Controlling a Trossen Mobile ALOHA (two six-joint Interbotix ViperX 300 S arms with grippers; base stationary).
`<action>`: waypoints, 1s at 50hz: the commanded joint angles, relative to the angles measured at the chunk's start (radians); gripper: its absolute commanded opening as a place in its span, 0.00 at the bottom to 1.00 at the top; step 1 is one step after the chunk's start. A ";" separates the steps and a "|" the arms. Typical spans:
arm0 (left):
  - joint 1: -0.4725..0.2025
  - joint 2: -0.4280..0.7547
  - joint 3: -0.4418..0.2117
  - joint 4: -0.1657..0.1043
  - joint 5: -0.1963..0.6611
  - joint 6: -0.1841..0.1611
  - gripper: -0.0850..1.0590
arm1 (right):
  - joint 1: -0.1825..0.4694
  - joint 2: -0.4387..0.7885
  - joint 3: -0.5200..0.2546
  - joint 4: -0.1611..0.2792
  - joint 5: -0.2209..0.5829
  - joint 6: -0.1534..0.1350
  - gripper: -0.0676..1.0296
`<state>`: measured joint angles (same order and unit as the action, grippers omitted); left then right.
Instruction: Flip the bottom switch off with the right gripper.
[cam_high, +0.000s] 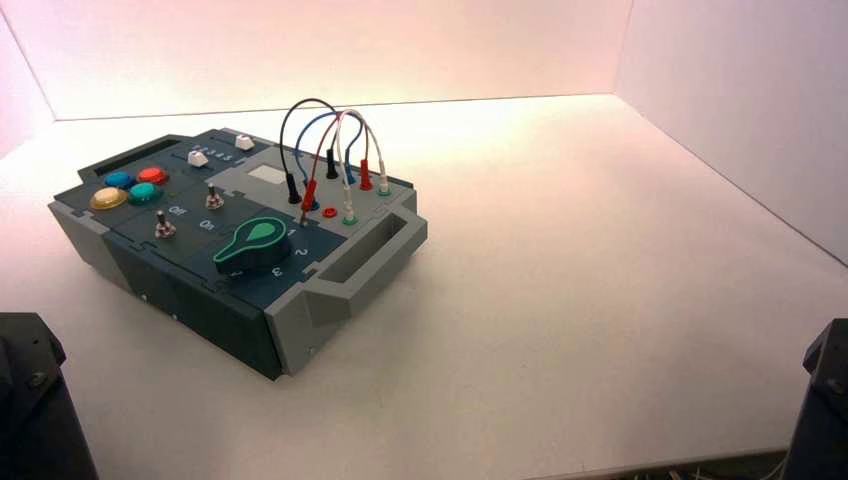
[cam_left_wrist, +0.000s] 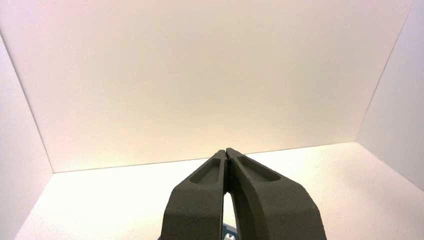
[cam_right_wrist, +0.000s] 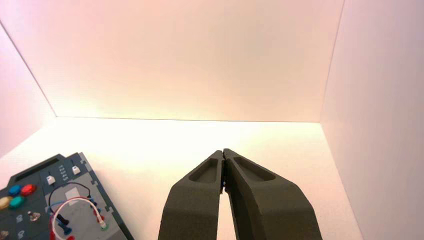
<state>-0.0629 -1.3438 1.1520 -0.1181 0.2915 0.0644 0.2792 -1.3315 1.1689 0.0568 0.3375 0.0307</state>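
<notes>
High view: box (cam_high: 240, 250) turned askew on left part of white bench (cam_high: 600, 300). Two silver toggles on dark blue panel; bottom switch (cam_high: 165, 228), beside white "Off"/"On" lettering, nearer front-left edge, second toggle (cam_high: 214, 199) just behind. Green knob (cam_high: 254, 247) to right, coloured buttons (cam_high: 130, 187) to left, looped wires (cam_high: 330, 150) toward rear. Both arms parked at lower corners, well apart from box; lever position not readable.

Left wrist view: left pincer (cam_left_wrist: 227, 152) with tips pressed together, pointing at bare back wall, idle.

Right wrist view: right pincer (cam_right_wrist: 223, 152) likewise closed to a wedge, aimed past box into open bench. Box (cam_right_wrist: 75, 210) low in corner of frame, wires (cam_right_wrist: 75, 210) and buttons (cam_right_wrist: 17, 195) visible, both toggles showing, one cut by frame's edge.

Approach not yet begun. Likely risks: mistaking unlettered toggle for target, twins standing so near; snagging knob or wires on reach across from right; pushing lever wrong way, given box's rotation; shoving unfixed box instead of tripping tiny lever.
</notes>
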 joint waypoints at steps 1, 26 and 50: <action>0.002 0.017 -0.021 0.003 -0.023 0.003 0.05 | 0.005 0.006 -0.020 0.005 -0.008 0.003 0.04; 0.002 0.026 -0.018 0.003 -0.032 0.005 0.05 | 0.011 0.017 -0.021 0.006 -0.008 0.003 0.04; 0.002 0.439 -0.172 -0.012 0.048 0.000 0.05 | 0.463 0.483 -0.150 0.071 0.002 0.025 0.04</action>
<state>-0.0629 -0.9833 1.0462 -0.1289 0.3252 0.0614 0.6412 -0.9787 1.0861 0.1120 0.3375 0.0430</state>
